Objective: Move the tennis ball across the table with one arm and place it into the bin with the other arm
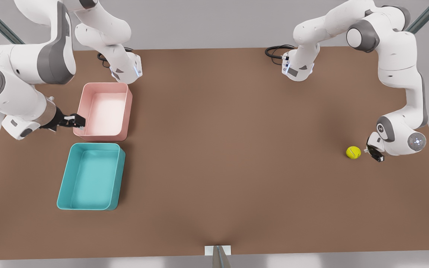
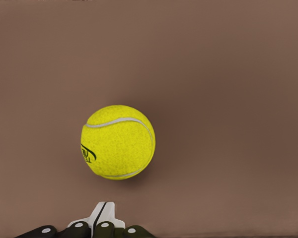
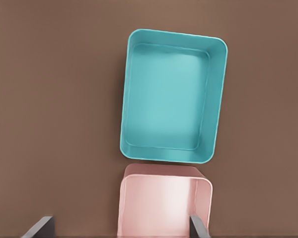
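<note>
The tennis ball (image 1: 353, 152) lies on the brown table (image 1: 237, 149) near the front view's right edge. My left gripper (image 1: 374, 151) sits low just to the ball's right, a small gap away, with its fingers shut. In the left wrist view the ball (image 2: 118, 142) rests just ahead of the closed left gripper (image 2: 103, 212). The teal bin (image 1: 119, 178) stands empty at the front view's left. My right gripper (image 1: 77, 121) hovers open over the left rim of the pink tub, above the bin (image 3: 216, 106), and holds nothing.
A pink tub (image 1: 127, 111) stands empty directly behind the teal bin, a narrow gap between them; its rim (image 3: 161, 177) lies between my open right fingers. Both arm bases stand at the table's far edge. Bare tabletop stretches between ball and bins.
</note>
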Action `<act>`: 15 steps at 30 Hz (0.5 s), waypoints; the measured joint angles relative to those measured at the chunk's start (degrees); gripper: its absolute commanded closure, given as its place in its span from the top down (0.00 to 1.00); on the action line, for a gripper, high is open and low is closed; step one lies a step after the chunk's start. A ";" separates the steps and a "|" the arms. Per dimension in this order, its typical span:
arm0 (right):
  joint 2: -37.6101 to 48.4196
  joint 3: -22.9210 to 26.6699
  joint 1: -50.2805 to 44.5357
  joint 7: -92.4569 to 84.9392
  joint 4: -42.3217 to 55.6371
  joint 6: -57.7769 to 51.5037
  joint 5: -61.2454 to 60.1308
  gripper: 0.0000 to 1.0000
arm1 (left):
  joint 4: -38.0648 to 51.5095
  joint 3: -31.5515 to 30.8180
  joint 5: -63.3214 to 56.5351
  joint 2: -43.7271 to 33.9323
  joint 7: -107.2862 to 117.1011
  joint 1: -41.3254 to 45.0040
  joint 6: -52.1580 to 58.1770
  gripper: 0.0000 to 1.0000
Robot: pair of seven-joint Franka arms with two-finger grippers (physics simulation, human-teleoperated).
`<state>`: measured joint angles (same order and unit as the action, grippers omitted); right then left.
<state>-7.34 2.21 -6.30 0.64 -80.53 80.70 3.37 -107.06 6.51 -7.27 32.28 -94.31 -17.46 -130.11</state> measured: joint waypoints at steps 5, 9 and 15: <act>0.54 -0.17 -0.58 0.20 -1.15 -0.39 1.74 1.00 | -1.26 -0.01 -0.24 1.13 -3.48 -0.16 -1.77 0.21; 0.52 -0.16 -0.80 0.33 -1.77 -0.45 2.44 1.00 | -1.33 -0.01 -0.32 1.90 -5.41 -0.15 -2.41 0.21; 0.52 -0.17 -0.59 0.47 -2.01 -0.61 2.74 1.00 | -1.39 -0.38 -0.30 1.84 -6.08 3.82 -2.06 0.21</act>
<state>-6.83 2.03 -6.89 1.11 -82.54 80.09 6.11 -108.45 6.13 -7.58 34.12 -100.39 -13.64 -132.17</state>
